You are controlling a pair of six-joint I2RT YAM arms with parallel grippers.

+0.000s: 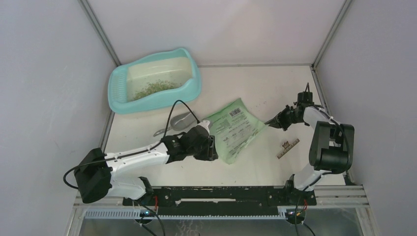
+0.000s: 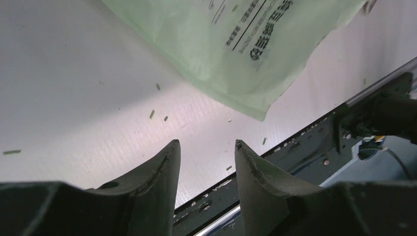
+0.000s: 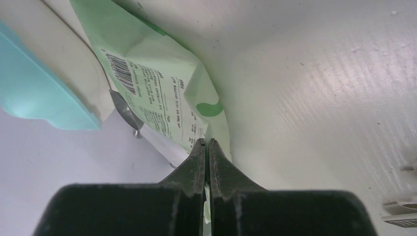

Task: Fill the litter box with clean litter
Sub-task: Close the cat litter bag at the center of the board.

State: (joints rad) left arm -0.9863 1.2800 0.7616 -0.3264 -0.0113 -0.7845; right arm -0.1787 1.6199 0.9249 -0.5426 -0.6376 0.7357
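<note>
The light turquoise litter box (image 1: 193, 84) stands at the back left, with a thin layer of green-beige litter (image 1: 155, 89) on its cream floor. A flat green printed bag (image 1: 236, 130) lies on the table between my grippers. My right gripper (image 1: 270, 122) is shut on the bag's right corner; in the right wrist view its jaws (image 3: 205, 141) pinch the bag's edge (image 3: 157, 93). My left gripper (image 1: 212, 147) is open and empty just at the bag's near-left edge, with the bag (image 2: 246, 44) ahead of its fingertips (image 2: 206, 145).
A grey metal scoop (image 1: 182, 120) lies left of the bag, partly under it. A small pale strip (image 1: 288, 147) lies near the right arm's base. A few loose granules (image 2: 152, 114) are scattered on the white table. Grey walls close in on both sides.
</note>
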